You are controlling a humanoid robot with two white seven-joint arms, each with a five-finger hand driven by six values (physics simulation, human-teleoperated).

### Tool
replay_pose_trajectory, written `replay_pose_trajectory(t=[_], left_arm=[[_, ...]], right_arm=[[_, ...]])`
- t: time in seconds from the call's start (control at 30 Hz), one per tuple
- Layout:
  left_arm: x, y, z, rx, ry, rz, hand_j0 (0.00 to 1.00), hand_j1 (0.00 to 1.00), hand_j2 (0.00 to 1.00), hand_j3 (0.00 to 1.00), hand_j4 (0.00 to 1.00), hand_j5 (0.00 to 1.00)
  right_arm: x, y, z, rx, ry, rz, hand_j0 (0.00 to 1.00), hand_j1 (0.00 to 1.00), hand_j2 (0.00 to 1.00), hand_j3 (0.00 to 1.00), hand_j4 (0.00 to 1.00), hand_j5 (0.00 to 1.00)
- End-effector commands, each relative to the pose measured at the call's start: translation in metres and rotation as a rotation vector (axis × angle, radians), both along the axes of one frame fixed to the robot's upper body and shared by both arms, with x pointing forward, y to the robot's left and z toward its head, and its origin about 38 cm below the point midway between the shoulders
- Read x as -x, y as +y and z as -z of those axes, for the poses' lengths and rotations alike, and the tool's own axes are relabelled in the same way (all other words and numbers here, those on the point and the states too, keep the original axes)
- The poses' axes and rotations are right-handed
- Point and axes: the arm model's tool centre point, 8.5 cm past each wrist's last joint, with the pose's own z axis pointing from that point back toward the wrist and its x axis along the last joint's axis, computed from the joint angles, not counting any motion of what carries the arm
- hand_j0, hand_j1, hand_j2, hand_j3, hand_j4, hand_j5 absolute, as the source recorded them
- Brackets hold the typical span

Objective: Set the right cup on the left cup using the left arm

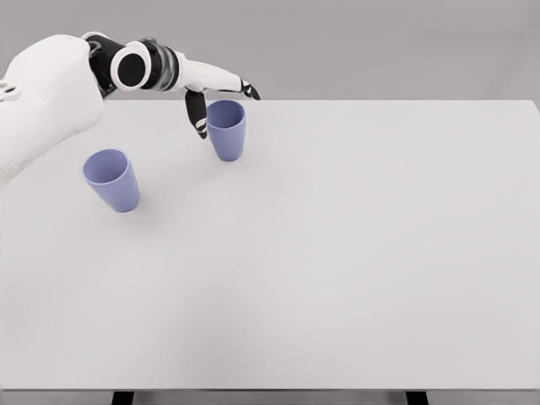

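Two blue-violet cups stand upright on the white table (337,253). The left cup (112,180) is near the table's left side. The right cup (227,129) stands farther back, toward the far edge. My left hand (213,103) reaches in from the upper left and hovers at this cup's rim. Its thumb hangs down beside the cup's left wall and the fingers stretch over the rim behind it. The hand looks spread, with no firm grasp on the cup visible. The right arm does not show.
The table's far edge runs just behind the right cup. My left forearm (51,93) fills the upper left corner above the left cup.
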Motion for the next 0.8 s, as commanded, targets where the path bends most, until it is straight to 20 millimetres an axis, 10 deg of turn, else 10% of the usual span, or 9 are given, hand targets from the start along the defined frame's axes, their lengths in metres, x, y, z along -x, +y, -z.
replay_pose_trajectory(t=[0.0,0.77], left_arm=[[-0.002,0.000,0.001,-0.004,0.000,-0.012,1.00,1.00,1.00,1.00,1.00,1.00],[-0.005,-0.016,0.013,-0.020,0.011,-0.015,1.00,1.00,1.00,1.00,1.00,1.00]], right_arm=[[0.000,0.000,0.000,0.000,0.000,-0.001,1.00,1.00,1.00,1.00,1.00,1.00],[0.000,0.000,0.000,0.000,0.000,-0.001,1.00,1.00,1.00,1.00,1.00,1.00]])
